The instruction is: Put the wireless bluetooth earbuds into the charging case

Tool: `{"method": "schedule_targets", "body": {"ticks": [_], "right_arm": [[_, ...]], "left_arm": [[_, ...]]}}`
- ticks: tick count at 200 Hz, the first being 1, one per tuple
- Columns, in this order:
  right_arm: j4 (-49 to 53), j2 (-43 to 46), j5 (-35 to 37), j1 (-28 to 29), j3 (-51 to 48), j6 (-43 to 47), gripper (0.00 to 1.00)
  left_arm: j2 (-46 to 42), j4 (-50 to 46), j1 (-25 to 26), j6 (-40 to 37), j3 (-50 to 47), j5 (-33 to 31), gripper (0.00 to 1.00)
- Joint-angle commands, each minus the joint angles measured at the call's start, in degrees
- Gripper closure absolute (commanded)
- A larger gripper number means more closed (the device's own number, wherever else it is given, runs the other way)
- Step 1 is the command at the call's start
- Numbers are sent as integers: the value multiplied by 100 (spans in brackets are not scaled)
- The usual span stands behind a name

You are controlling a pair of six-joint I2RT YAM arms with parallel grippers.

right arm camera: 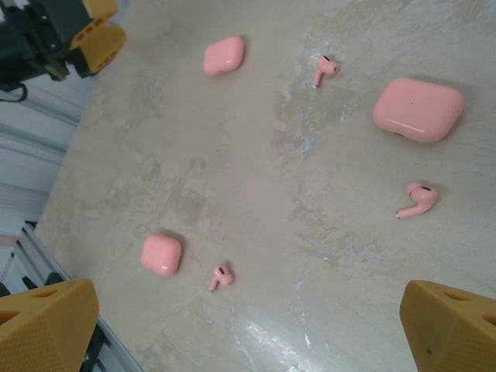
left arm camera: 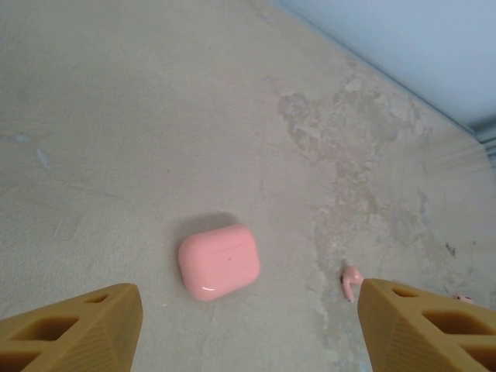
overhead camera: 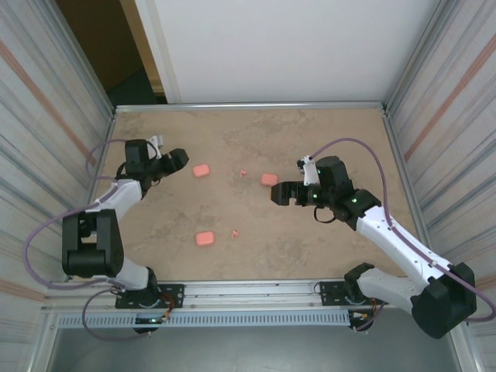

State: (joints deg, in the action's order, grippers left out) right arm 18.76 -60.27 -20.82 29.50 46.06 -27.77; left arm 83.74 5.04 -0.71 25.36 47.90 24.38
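1. Your left gripper (left arm camera: 249, 329) is released. Its two yellow fingers (left arm camera: 77, 329) sit in the lower corners of the left wrist frame, wide apart, with nothing between them.
2. Just above that gap, low in the centre of the frame, a closed pink charging case (left arm camera: 218, 261) lies on the table (left arm camera: 116, 116). A small earbud (left arm camera: 351, 280) lies to its right, close to the right-hand finger.
3. Your right gripper (right arm camera: 248, 318) is also spread wide and grasps nothing, with its fingers in the lower corners of the right wrist frame.
4. Further out in that frame, a right-edge earbud (right arm camera: 417, 198) lies at mid height, below an upper-right case (right arm camera: 418, 108).
5. A top earbud (right arm camera: 325, 67) lies at top centre, with a top case (right arm camera: 224, 55) to its left.
6. A lower-left case (right arm camera: 162, 254) has a lower earbud (right arm camera: 221, 276) just beside it on the right.
7. All three cases look shut, and every earbud lies loose on the table, outside them.
8. In the overhead frame, your left gripper (overhead camera: 177, 160) sits left of centre and your right gripper (overhead camera: 280, 194) right of centre, each just beside a case.
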Motion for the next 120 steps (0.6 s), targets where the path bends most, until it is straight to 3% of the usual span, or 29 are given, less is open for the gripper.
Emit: {"method": "schedule_targets", "body": {"ticks": [1,120], "right_arm": [[44,90,-54,-56,245,154,1],[-90,199,-232,-23,150,258,1]], "left_arm": [[-508,-282,-50,-229,-29,74,26],[-2407,-1035,-182,-155,-664,-40,21]]}}
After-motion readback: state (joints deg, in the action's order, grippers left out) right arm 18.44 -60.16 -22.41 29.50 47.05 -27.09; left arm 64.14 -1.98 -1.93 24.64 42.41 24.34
